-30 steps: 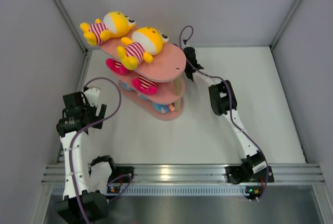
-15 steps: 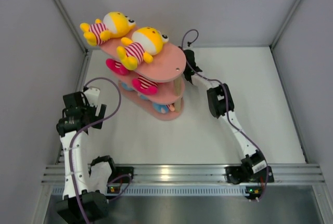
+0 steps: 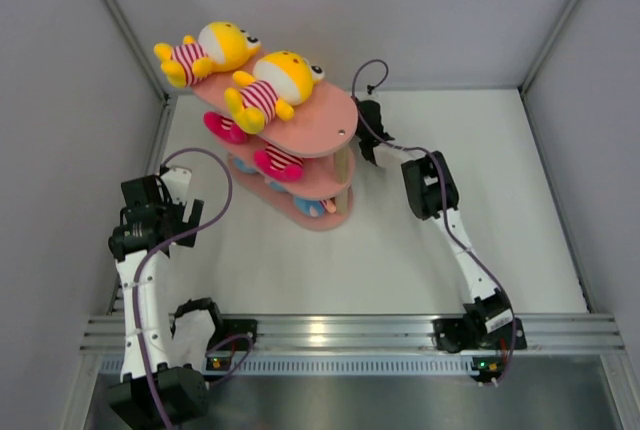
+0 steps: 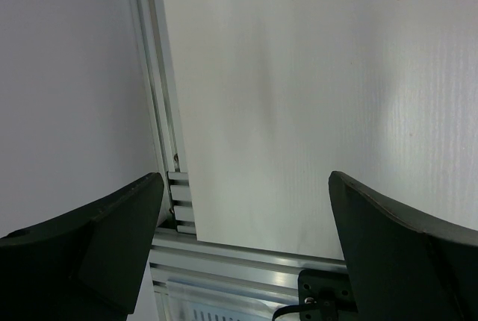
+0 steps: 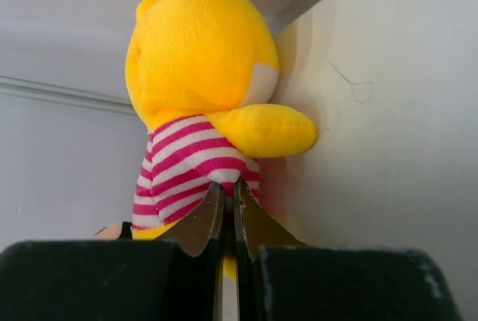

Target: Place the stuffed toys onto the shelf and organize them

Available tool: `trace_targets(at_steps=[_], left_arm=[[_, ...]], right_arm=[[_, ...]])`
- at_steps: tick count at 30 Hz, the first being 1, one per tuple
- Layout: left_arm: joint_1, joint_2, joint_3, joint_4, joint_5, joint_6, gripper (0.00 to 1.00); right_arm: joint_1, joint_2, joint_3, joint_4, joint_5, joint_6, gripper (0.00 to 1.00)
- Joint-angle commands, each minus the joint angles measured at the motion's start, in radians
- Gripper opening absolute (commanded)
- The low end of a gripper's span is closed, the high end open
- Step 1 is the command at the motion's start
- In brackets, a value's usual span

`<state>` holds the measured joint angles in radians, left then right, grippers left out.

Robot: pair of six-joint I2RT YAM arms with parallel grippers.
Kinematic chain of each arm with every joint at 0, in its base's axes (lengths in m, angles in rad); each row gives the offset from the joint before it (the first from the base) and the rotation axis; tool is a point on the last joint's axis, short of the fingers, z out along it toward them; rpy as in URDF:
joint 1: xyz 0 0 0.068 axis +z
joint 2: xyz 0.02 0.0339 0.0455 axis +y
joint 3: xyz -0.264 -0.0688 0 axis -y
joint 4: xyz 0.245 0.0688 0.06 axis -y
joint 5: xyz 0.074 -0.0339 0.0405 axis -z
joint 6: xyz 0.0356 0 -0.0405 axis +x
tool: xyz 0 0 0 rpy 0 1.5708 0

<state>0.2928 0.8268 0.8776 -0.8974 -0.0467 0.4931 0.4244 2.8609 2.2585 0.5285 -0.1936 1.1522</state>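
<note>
The pink three-tier shelf (image 3: pixel 332 128) stands at the back left of the table. Two yellow stuffed toys (image 3: pixel 207 50) (image 3: pixel 270 86) lie on its top board, pink ones (image 3: pixel 276 162) on the middle board, and blue ones at the bottom. My right gripper (image 3: pixel 366 130) is at the shelf's right end. In the right wrist view it (image 5: pixel 228 187) is shut, pinching the striped shirt of another yellow toy (image 5: pixel 198 75) that rests against the white table. The shelf hides this toy from above. My left gripper (image 4: pixel 246 246) hangs open and holds nothing, far left (image 3: pixel 150 215).
Grey walls close in the white table (image 3: pixel 480 200) on the left, back and right. An aluminium rail (image 3: pixel 350 330) runs along the near edge; its corner profile (image 4: pixel 168 187) shows under the left gripper.
The right gripper has gone from open to shut on the yellow toy's shirt, and its wrist has shifted slightly. The left arm has not moved.
</note>
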Motion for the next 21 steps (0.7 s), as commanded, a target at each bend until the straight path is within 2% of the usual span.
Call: trace_targets(at_steps=[1,5,7,14,20,21], left_arm=[[0.005,-0.015,0.035,0.038,0.005,-0.001,0.98],[0.002,-0.020,0.064,0.034,0.033,-0.018,0.97],[0.000,-0.018,0.093,0.032,0.042,-0.028,0.96],[0.000,-0.017,0.211,-0.032,0.238,-0.086,0.93],[-0.001,-0.080,0.299,-0.107,0.327,-0.084,0.91],[-0.001,-0.090,0.308,-0.119,0.337,-0.077,0.91]], right_arm=[[-0.062,-0.207,-0.169,0.079,-0.009,-0.066,0.00],[-0.128,-0.432,-0.437,0.149,0.014,-0.126,0.00],[-0.156,-0.567,-0.519,0.172,0.013,-0.182,0.00],[-0.216,-1.001,-0.865,0.114,0.037,-0.419,0.00],[-0.213,-1.328,-1.016,-0.014,0.023,-0.620,0.00],[-0.208,-1.371,-1.024,-0.053,0.026,-0.711,0.00]])
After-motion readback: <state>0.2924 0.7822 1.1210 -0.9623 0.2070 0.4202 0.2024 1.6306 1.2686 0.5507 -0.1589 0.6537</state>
